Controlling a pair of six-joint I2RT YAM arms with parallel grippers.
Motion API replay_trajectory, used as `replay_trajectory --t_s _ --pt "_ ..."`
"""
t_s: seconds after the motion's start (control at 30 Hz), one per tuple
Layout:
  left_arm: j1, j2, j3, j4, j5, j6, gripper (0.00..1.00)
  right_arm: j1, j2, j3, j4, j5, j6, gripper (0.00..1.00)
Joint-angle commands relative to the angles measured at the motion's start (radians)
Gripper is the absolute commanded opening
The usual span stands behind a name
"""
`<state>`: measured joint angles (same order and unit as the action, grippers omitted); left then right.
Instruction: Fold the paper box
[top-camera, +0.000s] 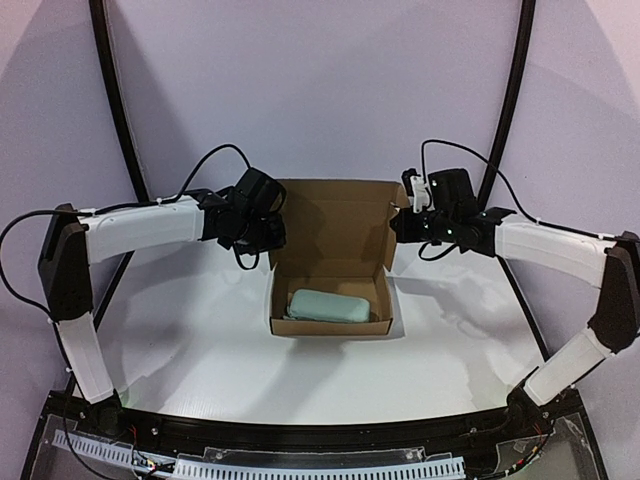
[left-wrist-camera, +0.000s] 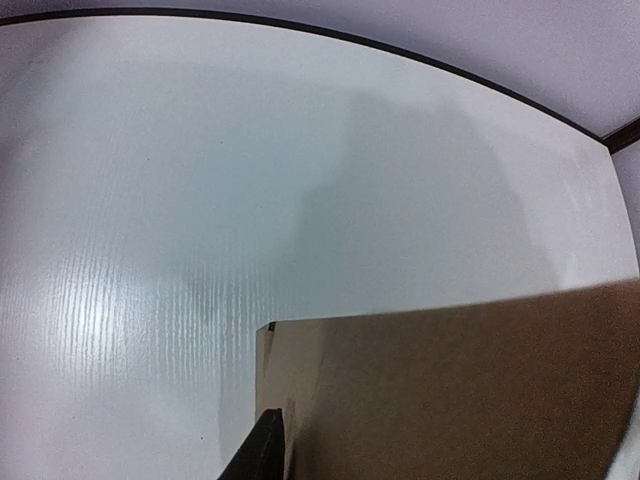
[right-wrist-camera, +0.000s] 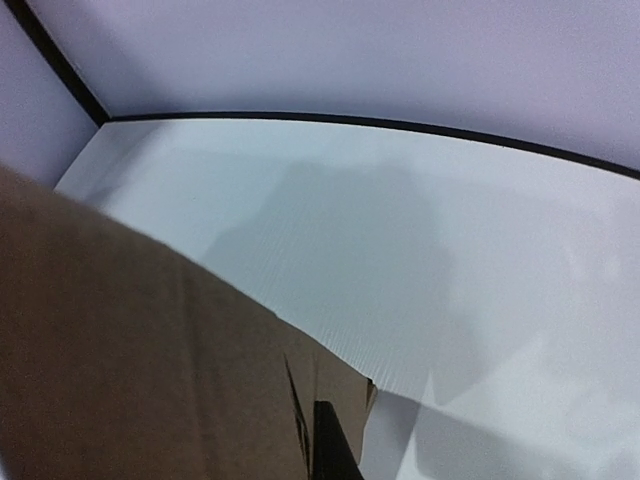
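Observation:
The paper box (top-camera: 332, 270) is brown cardboard, standing in the middle of the table with its lid upright at the back. A pale green object (top-camera: 328, 306) lies inside its base. My left gripper (top-camera: 270, 233) is at the lid's left side flap and my right gripper (top-camera: 398, 228) is at the right side flap. In the left wrist view one black finger (left-wrist-camera: 262, 450) lies against the cardboard (left-wrist-camera: 450, 390); the other finger is hidden behind it. In the right wrist view one black finger (right-wrist-camera: 332, 450) presses on the flap (right-wrist-camera: 150, 360) in the same way.
The white table (top-camera: 180, 330) runs round the box, with a black rim at the near edge (top-camera: 320, 432). Black curved poles (top-camera: 112, 90) stand at the back left and back right. Cables loop off both wrists.

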<state>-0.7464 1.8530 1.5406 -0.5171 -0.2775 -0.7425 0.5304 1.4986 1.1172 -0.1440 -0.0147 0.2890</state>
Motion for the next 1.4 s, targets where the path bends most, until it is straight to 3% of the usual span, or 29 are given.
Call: replay_trajectory --t_s 0.0,0.13,0.33,0.6,0.83,1.0,1.37 --pt "-0.015 -0.004 -0.054 -0.050 0.035 -0.024 0.30 0.051 -0.065 -0.076 0.047 0.066 0.156 0.00" --pt "-0.016 -0.021 -0.094 -0.040 0.051 -0.023 0.30 0.064 -0.045 -0.074 0.008 0.086 0.312 0.00" --pt "-0.024 -0.045 -0.128 -0.040 0.063 -0.007 0.30 0.073 0.037 0.086 -0.148 0.122 0.447 0.00" --pt "-0.025 -0.087 -0.180 -0.032 0.063 0.032 0.29 0.185 0.040 -0.030 -0.007 0.323 0.513 0.00" --pt "-0.025 -0.103 -0.195 -0.027 0.075 0.094 0.28 0.211 0.040 -0.112 0.054 0.390 0.479 0.00" --pt "-0.025 -0.108 -0.215 0.025 0.138 0.127 0.28 0.219 0.045 -0.205 0.235 0.289 0.373 0.00" --pt "-0.026 -0.109 -0.273 0.066 0.177 0.121 0.28 0.229 0.050 -0.280 0.311 0.217 0.263 0.00"
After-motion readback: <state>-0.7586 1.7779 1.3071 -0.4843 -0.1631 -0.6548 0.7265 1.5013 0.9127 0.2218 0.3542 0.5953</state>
